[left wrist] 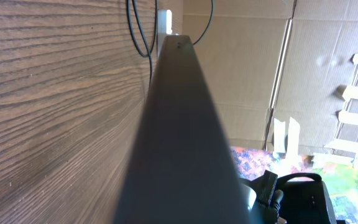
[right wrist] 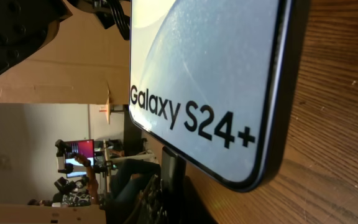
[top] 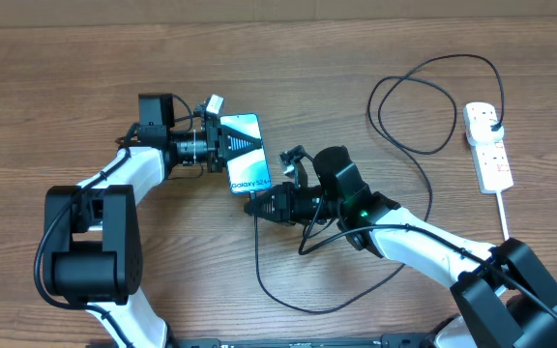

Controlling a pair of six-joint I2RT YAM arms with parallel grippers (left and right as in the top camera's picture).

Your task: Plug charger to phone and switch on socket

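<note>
The phone [top: 245, 155] shows its light blue "Galaxy S24+" screen and is held tilted in the air above the wooden table. My left gripper [top: 226, 145] is shut on its middle. In the left wrist view the phone's dark edge [left wrist: 185, 124] fills the middle and hides the fingers. My right gripper [top: 257, 205] is shut on the charger's black connector tip [right wrist: 173, 171], right at the phone's bottom end [right wrist: 253, 180]. Whether the tip is inside the port is hidden. The charger cable [top: 259, 271] loops right to its black plug [top: 492, 119], seated in the white socket [top: 488, 150].
The black cable lies in wide loops [top: 414, 106] between the right arm and the power strip. The strip's thick white cord [top: 503, 213] runs toward the front edge. A cardboard wall [top: 356, 8] borders the table's far side.
</note>
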